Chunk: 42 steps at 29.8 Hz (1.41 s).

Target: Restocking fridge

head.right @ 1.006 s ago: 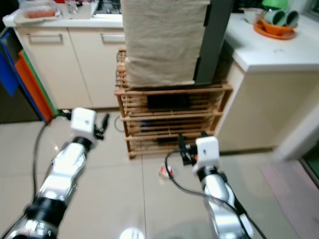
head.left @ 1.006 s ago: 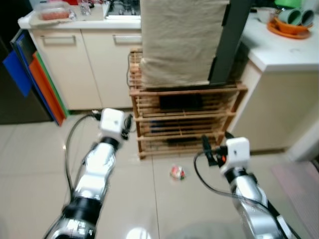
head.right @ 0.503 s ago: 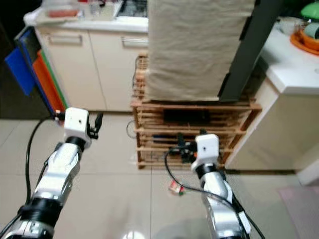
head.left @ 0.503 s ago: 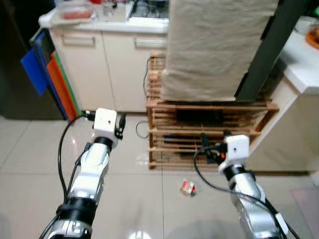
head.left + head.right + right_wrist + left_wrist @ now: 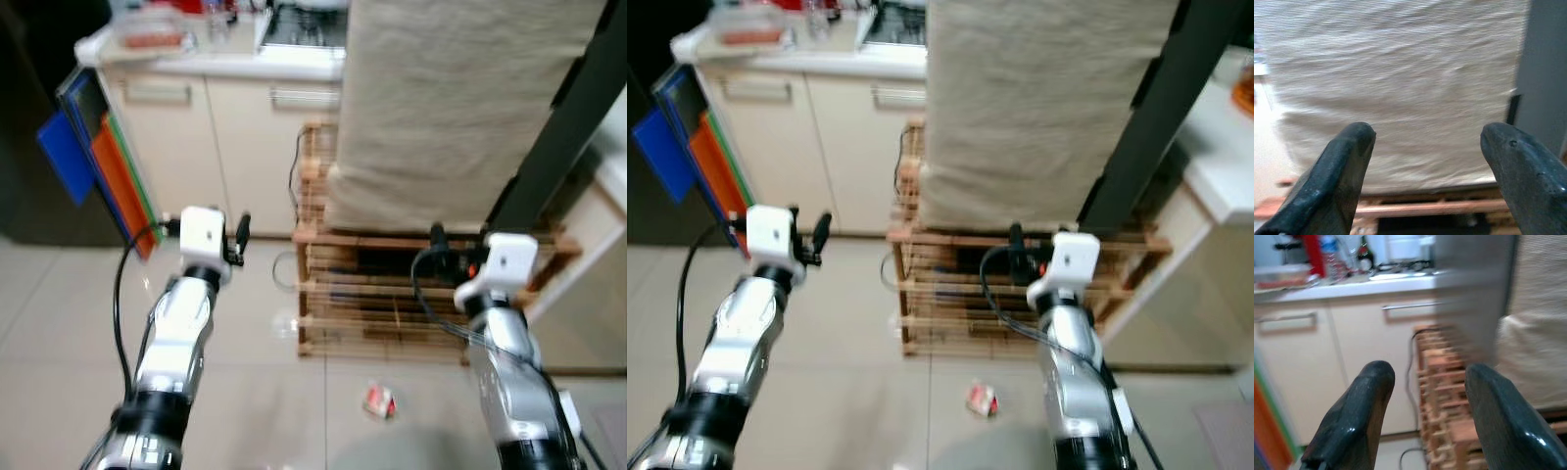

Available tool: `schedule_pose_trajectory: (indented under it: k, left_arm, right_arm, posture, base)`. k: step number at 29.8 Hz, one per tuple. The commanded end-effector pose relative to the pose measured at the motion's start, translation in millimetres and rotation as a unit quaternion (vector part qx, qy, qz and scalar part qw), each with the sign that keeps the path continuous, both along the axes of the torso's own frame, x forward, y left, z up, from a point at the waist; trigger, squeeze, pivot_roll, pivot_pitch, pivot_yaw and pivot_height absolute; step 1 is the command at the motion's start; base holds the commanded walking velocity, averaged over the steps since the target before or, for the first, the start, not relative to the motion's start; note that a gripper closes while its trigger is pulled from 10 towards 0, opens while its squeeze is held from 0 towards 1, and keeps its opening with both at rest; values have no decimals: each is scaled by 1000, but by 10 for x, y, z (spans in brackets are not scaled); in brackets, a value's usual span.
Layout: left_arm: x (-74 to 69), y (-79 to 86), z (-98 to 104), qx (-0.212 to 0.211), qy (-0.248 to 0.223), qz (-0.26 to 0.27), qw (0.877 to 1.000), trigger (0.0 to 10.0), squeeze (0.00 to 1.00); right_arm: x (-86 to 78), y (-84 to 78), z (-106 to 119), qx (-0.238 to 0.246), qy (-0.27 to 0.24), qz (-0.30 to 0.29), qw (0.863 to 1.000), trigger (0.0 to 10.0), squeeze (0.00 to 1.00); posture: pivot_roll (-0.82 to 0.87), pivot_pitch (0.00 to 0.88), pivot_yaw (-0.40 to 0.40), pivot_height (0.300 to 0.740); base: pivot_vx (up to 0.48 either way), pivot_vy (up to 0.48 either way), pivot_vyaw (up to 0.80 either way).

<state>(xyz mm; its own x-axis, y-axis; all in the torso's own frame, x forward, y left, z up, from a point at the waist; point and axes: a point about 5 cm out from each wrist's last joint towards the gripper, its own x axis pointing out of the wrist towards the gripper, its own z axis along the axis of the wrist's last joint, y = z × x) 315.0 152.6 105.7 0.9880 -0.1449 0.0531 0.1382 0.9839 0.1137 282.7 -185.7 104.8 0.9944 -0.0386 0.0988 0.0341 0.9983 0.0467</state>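
A small red and white packet (image 5: 379,399) lies on the tiled floor in front of a wooden slatted rack (image 5: 392,294). My left gripper (image 5: 240,227) is held up left of the rack, open with nothing between its fingers (image 5: 1364,401). My right gripper (image 5: 436,238) is raised before the rack's top shelf, above the packet, and is open and empty too. Its fingers (image 5: 1347,156) face a beige cloth cover (image 5: 1400,73) that stands on the rack.
Cream cabinets (image 5: 255,147) with a cluttered counter (image 5: 196,61) stand behind the rack. Blue and orange boards (image 5: 88,157) lean at the left. A dark slanted panel (image 5: 558,127) and a white counter (image 5: 1225,186) are on the right. Open floor lies before the rack.
The camera has moved, shifting the whole view. Both grippers have lifted; the right one has gone from the rack's lower shelves to its top shelf. The packet stays on the floor.
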Motion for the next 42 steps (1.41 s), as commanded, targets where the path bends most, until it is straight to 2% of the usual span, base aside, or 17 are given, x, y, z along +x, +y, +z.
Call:
schedule_pose_trajectory:
  k: [1, 3, 6, 10, 18, 19, 29, 33, 34, 36, 37, 42]
  left_arm:
    - [-1, -38, 12, 21, -2, -10, 1000, 10000, 0]
    - [1, -51, 16, 29, -1, -16, 999, 10000, 0]
    - [1, -70, 35, 16, -3, -28, 999, 10000, 0]
    - [18, -16, -1, 24, 11, -14, 1000, 10000, 0]
    - [61, -15, 14, 37, 14, -11, 999, 10000, 0]
    - [75, -11, 14, 37, 18, -11, 999, 10000, 1000]
    - [81, 6, 7, 31, 25, -16, 999, 10000, 1000]
    - [48, -92, 13, 36, 17, -58, 998, 10000, 1000]
    - [45, -104, 21, 40, 13, -59, 997, 10000, 690]
    - [44, -110, 27, 41, 10, -59, 997, 10000, 690]
    - [41, -122, 26, 47, 10, -62, 997, 10000, 0]
    - [46, -175, 27, 50, 16, -72, 996, 10000, 0]
  right_arm:
    - [4, -18, -13, 1, 8, -6, 1000, 10000, 0]
    - [5, -14, -18, 0, 11, -4, 1000, 10000, 0]
    - [7, -4, -7, -3, 10, 0, 1000, 10000, 0]
    - [18, -22, -16, -2, 14, -5, 1000, 10000, 0]
    - [15, -66, -25, -6, 16, -13, 1000, 10000, 0]
    - [12, -72, -32, -7, 17, -14, 1000, 10000, 0]
    - [-25, -94, -83, -10, 26, -21, 999, 10000, 0]
    - [-31, -99, -104, -10, 30, -23, 999, 10000, 0]
    - [-31, -97, -108, -10, 31, -23, 999, 10000, 0]
    - [-31, -96, -111, -11, 31, -23, 999, 10000, 0]
    - [-32, -95, -116, -11, 32, -24, 999, 10000, 0]
    - [-45, -82, -151, -14, 40, -22, 999, 10000, 0]
  posture:
    - [104, 0, -11, 740]
    - [105, 0, -11, 740]
    - [105, 0, -8, 740]
    - [98, 0, -5, 740]
    - [94, 0, -3, 740]
    - [93, 0, -2, 740]
    - [89, 0, 4, 740]
    - [91, 0, 4, 740]
    - [91, 0, 6, 740]
    - [91, 0, 6, 740]
    - [92, 0, 5, 740]
    - [90, 0, 9, 740]
  base:
    - [0, 0, 0]
    - [0, 0, 0]
    - [0, 480, 0]
    - [0, 480, -800]
    - [0, 480, -800]
    - [0, 480, -800]
    - [0, 480, -800]
    - [0, 480, -800]
    - [0, 480, -800]
    - [0, 480, -800]
    - [0, 0, -800]
    - [0, 0, -453]
